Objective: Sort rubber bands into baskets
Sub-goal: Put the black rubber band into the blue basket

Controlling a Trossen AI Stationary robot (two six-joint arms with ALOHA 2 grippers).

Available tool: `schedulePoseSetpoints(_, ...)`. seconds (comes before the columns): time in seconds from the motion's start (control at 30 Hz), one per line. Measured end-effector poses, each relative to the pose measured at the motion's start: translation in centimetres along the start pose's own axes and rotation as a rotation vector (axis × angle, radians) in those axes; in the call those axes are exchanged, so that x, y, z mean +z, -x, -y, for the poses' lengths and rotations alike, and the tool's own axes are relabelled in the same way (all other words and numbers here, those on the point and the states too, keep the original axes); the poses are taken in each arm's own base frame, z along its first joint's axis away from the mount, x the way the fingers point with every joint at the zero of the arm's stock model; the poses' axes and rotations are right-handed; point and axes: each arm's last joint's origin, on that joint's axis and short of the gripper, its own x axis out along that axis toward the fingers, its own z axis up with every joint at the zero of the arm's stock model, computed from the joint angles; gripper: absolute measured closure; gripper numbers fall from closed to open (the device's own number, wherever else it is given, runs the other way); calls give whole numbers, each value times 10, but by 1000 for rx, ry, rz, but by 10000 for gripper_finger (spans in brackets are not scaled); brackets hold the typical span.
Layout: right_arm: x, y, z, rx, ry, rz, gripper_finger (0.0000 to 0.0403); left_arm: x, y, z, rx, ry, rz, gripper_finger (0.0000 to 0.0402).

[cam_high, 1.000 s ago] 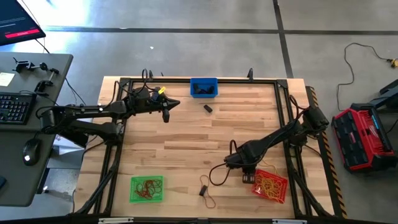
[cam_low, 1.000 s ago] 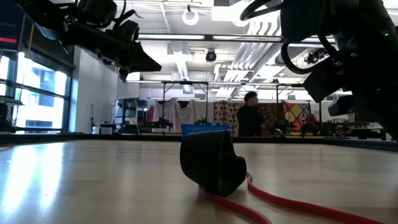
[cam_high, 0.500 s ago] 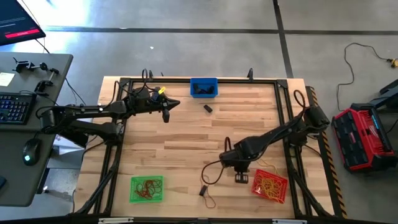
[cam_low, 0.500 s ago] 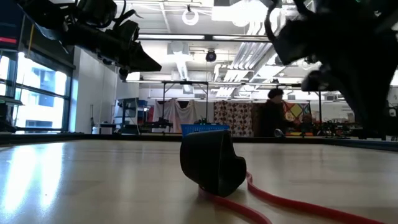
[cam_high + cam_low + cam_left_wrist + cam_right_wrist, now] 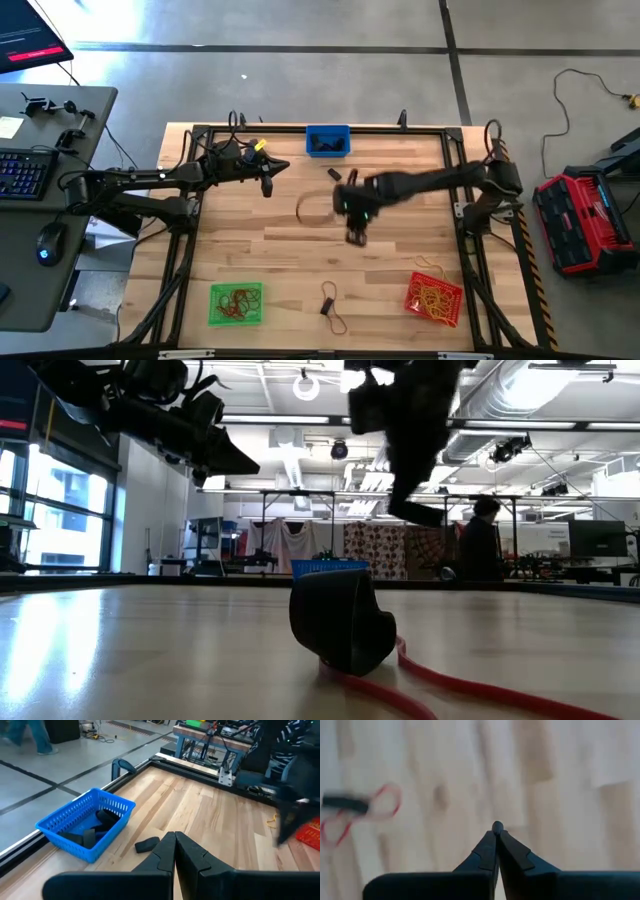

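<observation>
My right gripper (image 5: 355, 238) (image 5: 496, 829) is shut on a small black band above the middle of the table. A black rubber band (image 5: 327, 305) (image 5: 340, 620) and a reddish-brown one (image 5: 338, 322) (image 5: 384, 802) lie together on the table near its front edge. Another black band (image 5: 335, 175) (image 5: 146, 845) lies in front of the blue basket (image 5: 327, 140) (image 5: 85, 827), which holds black bands. The green basket (image 5: 237, 303) holds reddish-brown bands. The red basket (image 5: 435, 297) holds yellow ones. My left gripper (image 5: 268, 186) (image 5: 174, 836) waits shut and empty at the far left.
A dark frame (image 5: 300, 130) runs round the wooden table. A thin robot cable (image 5: 312, 210) loops beside the right arm. A desk with a keyboard (image 5: 25, 170) stands beyond the left edge. A person (image 5: 485, 540) is in the room behind.
My right gripper has risen from beside the red basket and swung toward the far edge and the left, to above the table's middle. Its cable loop has gone with it.
</observation>
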Motion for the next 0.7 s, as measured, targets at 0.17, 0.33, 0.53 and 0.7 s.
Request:
schedulePoseSetpoints(0.17, 28, 15, 61, -33, -97, 188, 403, 2, 0, 0, -2, -1, 17, 401)
schedulePoseSetpoints(0.33, 47, 33, 120, -33, -209, 413, 403, 4, 0, -1, 42, 7, 44, 401)
schedulePoseSetpoints(0.53, 56, 52, 176, -68, -401, 631, 403, 4, 0, -4, 136, 32, 60, 402)
schedulePoseSetpoints(0.7, 61, 48, 202, -84, -482, 623, 403, 4, 0, -4, 163, 43, 64, 402)
